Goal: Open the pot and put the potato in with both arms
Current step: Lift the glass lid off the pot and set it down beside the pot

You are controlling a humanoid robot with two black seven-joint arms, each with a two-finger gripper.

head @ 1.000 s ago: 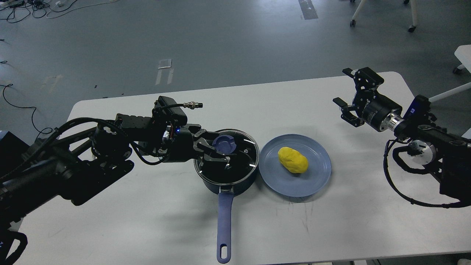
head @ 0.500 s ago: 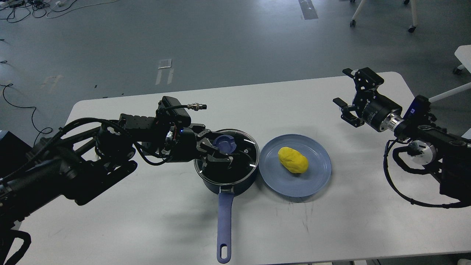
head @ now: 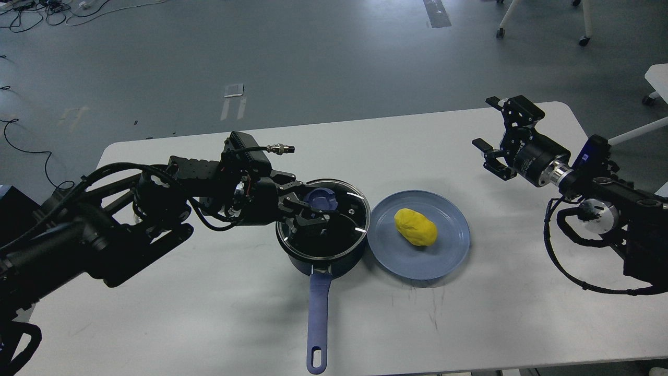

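Observation:
The dark navy pot stands mid-table, its long blue-purple handle pointing toward me. A glass lid with a blue knob sits on it, its right edge slightly raised. My left gripper reaches in from the left and its fingers are closed around the knob. The yellow potato lies on a blue plate just right of the pot. My right gripper is open and empty, hovering over the table's far right, well away from the potato.
The white table carries only the pot and plate. Its front edge runs just beyond the handle's end. A second white table and chair legs stand on the grey floor at the back right.
My left gripper has closed in on the lid's knob, and the lid has shifted slightly up and to the right. The right arm has not moved.

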